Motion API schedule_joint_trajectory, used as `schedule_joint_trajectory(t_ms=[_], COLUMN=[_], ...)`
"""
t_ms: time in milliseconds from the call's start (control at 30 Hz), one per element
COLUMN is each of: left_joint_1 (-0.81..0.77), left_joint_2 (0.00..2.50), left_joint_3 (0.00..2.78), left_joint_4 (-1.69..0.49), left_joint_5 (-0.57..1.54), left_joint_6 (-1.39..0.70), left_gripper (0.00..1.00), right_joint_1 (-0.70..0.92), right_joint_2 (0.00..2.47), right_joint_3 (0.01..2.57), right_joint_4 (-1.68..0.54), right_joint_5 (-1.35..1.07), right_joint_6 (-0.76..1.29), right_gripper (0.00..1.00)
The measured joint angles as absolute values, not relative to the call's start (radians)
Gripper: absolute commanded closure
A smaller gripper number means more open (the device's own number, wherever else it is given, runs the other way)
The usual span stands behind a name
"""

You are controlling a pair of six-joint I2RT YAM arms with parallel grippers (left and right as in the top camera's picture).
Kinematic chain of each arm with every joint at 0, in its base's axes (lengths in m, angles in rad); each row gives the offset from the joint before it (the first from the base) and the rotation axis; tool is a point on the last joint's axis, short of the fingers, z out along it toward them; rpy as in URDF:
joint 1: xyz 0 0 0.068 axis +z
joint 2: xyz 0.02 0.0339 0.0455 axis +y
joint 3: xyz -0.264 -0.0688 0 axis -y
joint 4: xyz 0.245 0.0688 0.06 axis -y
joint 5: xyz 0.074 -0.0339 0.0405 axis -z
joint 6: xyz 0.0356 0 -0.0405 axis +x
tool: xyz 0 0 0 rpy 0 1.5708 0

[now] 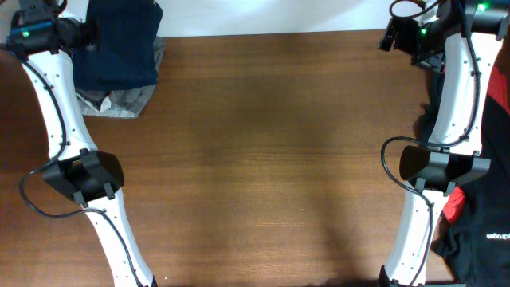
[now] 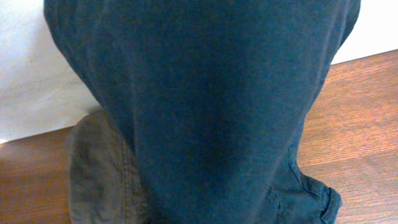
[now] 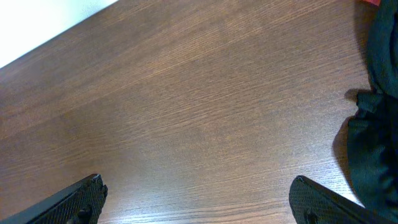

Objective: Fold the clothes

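Overhead, your left gripper (image 1: 86, 33) sits at the far left corner, right against the navy piece (image 1: 119, 44). That piece hangs from the gripper above the grey one (image 1: 119, 102). Your right gripper (image 1: 394, 33) hangs over bare wood at the far right, and the red-and-black heap (image 1: 482, 231) lies by that arm's base.

In the left wrist view, navy fills the frame and grey (image 2: 99, 168) peeks out at lower left. The fingers most likely grip the navy. If you pull now, the grey may drag along.

In the right wrist view, the fingers (image 3: 81, 199) are spread wide and hold nothing, and dark cloth (image 3: 373, 130) sits at the right. Only this view shows that spread, and only the overhead view shows both piles.
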State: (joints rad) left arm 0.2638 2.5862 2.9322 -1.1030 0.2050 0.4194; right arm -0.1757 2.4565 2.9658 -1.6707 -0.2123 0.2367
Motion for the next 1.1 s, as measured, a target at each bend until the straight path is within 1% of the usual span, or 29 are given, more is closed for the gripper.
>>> schedule_joint_trajectory(t_ms=[500,600,667,700,733,767,800,900,967,1100], left_joint_1=[0.279,0.279,0.281,0.284,0.287,0.290,0.295,0.313,0.326,0.346], left_joint_2=[2.589,2.597,2.609,2.616,2.627,2.637,2.646,2.671,2.679,2.682], left_joint_3=[2.932,2.932,2.932,2.932,2.932,2.932,2.932,2.932,2.932,2.932], left_joint_4=[-1.025,-1.003,-0.991,-0.979,-0.968,-0.960,-0.951,-0.930,-0.915,-0.883], left_joint_5=[0.207,0.187,0.170,0.161,0.153,0.147,0.141,0.130,0.123,0.118], left_joint_6=[0.419,0.420,0.420,0.421,0.423,0.424,0.423,0.421,0.423,0.422], left_gripper=[1.00,0.98,0.92,0.85,0.69,0.49,0.35,0.33,0.25,0.24], right_joint_1=[-0.176,-0.176,-0.176,-0.176,-0.176,-0.176,-0.176,-0.176,-0.176,-0.176], right_joint_2=[2.457,2.457,2.457,2.457,2.457,2.457,2.457,2.457,2.457,2.457], right_joint_3=[2.966,2.966,2.966,2.966,2.966,2.966,2.966,2.966,2.966,2.966], right_joint_4=[-1.692,-1.693,-1.692,-1.693,-1.692,-1.692,-1.693,-1.692,-1.692,-1.692], right_joint_5=[-0.212,-0.212,-0.212,-0.212,-0.212,-0.212,-0.212,-0.212,-0.212,-0.212], right_joint_6=[0.236,0.236,0.236,0.236,0.237,0.236,0.236,0.236,0.237,0.236], right_gripper=[0.01,0.01,0.01,0.01,0.01,0.01,0.01,0.01,0.01,0.01])
